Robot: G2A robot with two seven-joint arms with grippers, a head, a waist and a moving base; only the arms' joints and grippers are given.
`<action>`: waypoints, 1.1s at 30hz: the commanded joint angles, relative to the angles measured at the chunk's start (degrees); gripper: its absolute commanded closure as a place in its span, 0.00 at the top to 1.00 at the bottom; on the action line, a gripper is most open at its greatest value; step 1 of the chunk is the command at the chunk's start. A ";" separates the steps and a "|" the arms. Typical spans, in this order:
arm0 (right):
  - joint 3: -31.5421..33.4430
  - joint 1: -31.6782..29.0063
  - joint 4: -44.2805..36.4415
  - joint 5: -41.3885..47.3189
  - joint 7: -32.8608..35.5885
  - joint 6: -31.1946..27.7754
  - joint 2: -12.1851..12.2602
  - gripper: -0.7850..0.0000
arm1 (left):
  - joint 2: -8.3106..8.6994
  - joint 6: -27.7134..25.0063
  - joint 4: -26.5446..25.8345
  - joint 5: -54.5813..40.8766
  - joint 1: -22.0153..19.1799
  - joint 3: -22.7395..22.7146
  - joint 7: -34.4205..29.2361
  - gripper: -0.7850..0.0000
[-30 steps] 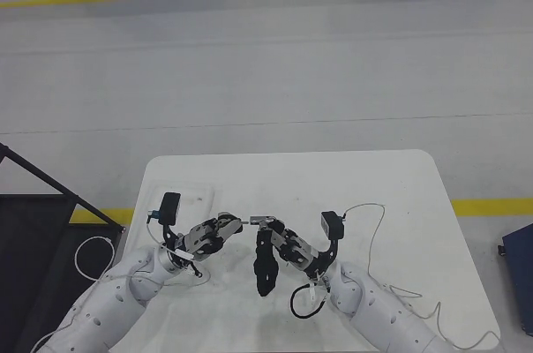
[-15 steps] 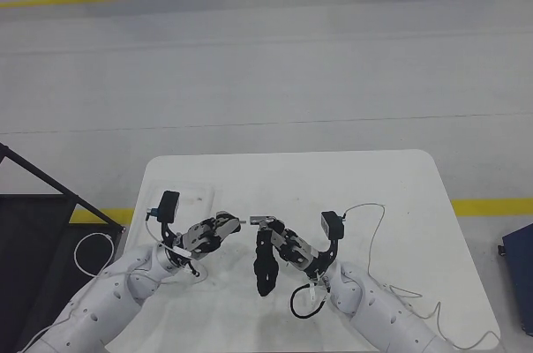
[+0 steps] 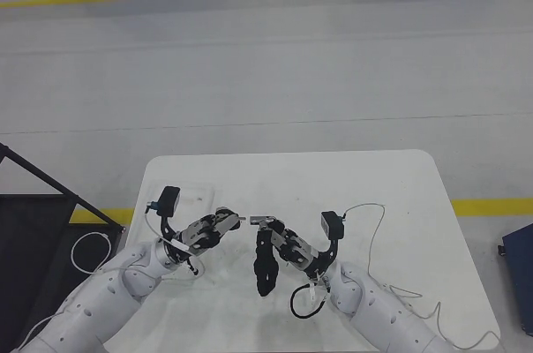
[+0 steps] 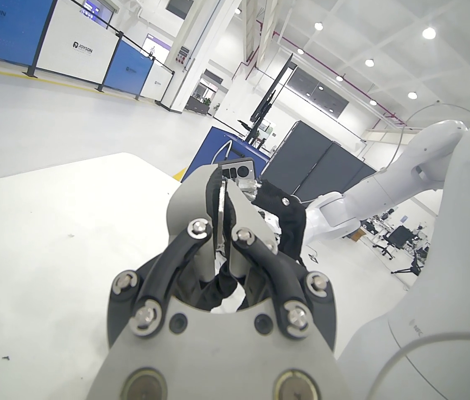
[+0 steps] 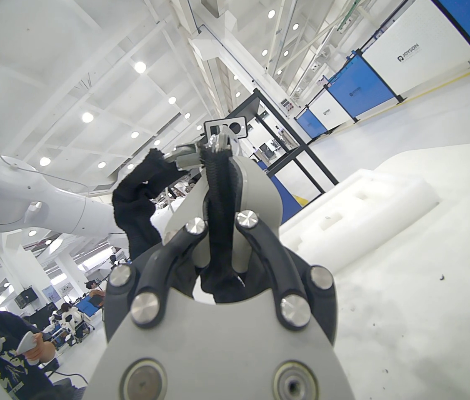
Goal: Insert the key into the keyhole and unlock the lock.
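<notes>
Over the near half of the white table [image 3: 381,185], in the top view, both arms meet at the middle. The left gripper [image 3: 227,221] holds the key [image 3: 239,220] level, tip toward the lock [image 3: 262,218]. The right gripper [image 3: 266,229] holds the lock just beside that tip. This view does not settle whether the key has entered the keyhole. A black cloth [image 3: 265,266] hangs from the lock down to the table. A white foam tray [image 3: 205,190] lies at the far left corner of the table, apart from both grippers.

In the left wrist view, the left gripper [image 4: 220,176] is clamped on the key [image 4: 220,208]: the flat metal blade sits edge-on between the two fingers. The lock [image 4: 248,186] shows just past the fingertips, with the black cloth [image 4: 287,220] trailing from it.

In the right wrist view, the right gripper [image 5: 218,149] is closed on the lock [image 5: 217,141] and its black cloth [image 5: 139,201]. The lock's metal shows at the fingertips and the cloth runs down between the fingers. The foam tray [image 5: 360,210] rests on the table [image 5: 426,293] beyond.
</notes>
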 commanded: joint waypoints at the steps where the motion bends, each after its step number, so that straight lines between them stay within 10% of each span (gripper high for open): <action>1: 0.00 0.00 0.00 0.00 0.00 0.00 0.00 0.00 | -0.05 0.00 -0.06 -0.57 -0.04 -0.18 -0.90 0.00; 33: 0.00 0.00 0.00 0.00 0.00 0.00 0.00 0.00 | -1.82 0.00 -1.00 -0.59 1.97 -3.58 -6.60 0.00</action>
